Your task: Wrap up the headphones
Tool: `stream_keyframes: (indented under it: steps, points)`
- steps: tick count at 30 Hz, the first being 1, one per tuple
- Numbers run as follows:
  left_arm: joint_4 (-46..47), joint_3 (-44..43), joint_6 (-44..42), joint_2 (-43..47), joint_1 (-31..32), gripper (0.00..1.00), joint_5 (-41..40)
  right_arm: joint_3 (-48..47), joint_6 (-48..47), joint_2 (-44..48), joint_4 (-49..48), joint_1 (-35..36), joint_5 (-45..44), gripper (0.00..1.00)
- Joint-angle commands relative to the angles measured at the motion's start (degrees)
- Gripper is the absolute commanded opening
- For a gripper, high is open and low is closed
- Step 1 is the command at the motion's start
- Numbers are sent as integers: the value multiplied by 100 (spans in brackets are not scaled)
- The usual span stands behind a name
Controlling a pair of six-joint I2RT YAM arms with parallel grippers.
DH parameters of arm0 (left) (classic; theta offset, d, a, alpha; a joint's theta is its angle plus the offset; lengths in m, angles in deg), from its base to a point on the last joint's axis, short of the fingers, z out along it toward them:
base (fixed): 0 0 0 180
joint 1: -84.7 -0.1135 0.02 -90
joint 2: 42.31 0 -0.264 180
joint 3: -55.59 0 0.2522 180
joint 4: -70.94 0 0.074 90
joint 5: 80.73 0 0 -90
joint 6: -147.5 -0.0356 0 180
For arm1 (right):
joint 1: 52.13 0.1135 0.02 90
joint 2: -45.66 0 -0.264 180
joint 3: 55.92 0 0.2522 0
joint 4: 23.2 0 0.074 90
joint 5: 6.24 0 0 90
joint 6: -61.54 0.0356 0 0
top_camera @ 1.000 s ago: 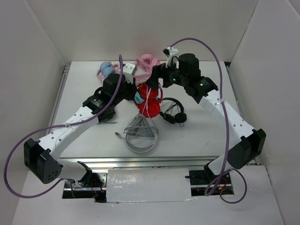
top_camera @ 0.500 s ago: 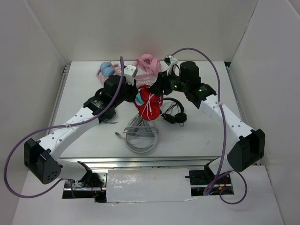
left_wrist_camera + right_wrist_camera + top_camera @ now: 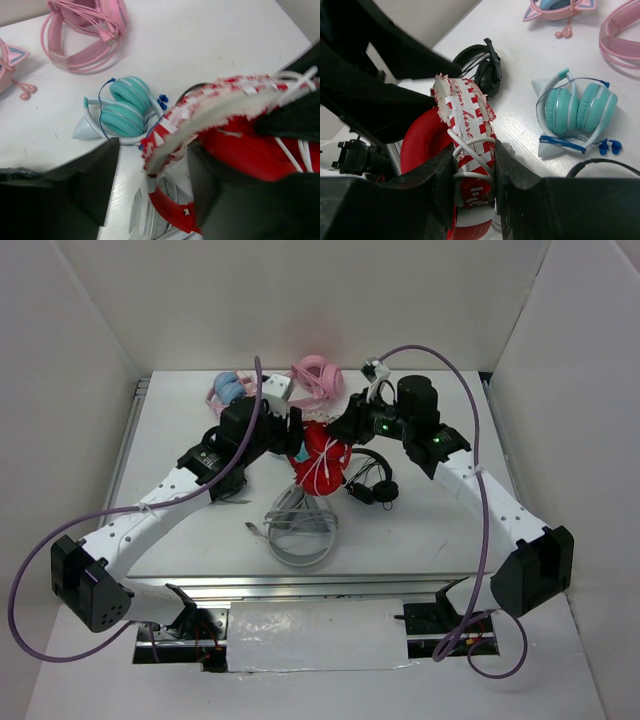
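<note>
Surface: white table, enclosed by plain white walls. On it lie pink headphones and black headphones. At mid-table, between both arms, are the headphones: red, glossy cups, headband padding frayed, white cable wound across. The right gripper clamps the headband. The left gripper stands parted, loose around it.

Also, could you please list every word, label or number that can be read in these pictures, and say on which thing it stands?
"your": red cursive on the red-and-white headband of the headphones, right wrist view.
The next word there begins "hea"; its end is unclear.
Further marks lower on the headband: too blurred to read.
Nothing else readable in any view.
</note>
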State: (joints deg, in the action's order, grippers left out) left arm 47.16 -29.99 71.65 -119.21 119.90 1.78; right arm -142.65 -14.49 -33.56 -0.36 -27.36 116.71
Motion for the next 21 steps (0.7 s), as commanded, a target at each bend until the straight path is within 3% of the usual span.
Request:
stream_keyframes:
  steps: [1,2,3,13,21]
  points:
    - [423,-456,193,-35,13,73,-103,63,140,390,-495,-113,-95,0]
    - [379,-474,228,-35,13,91,-174,64,227,433,-486,-270,-218,0]
    - [309,-492,246,-35,4,99,-331,90,280,434,-486,-393,-236,0]
    - [-70,-606,465,210,-400,99,-754,467,922,135,-881,-2388,-78,0]
    - [202,87,676,562,-927,99,-368,977,1854,-1006,-2243,-3461,-156,0]
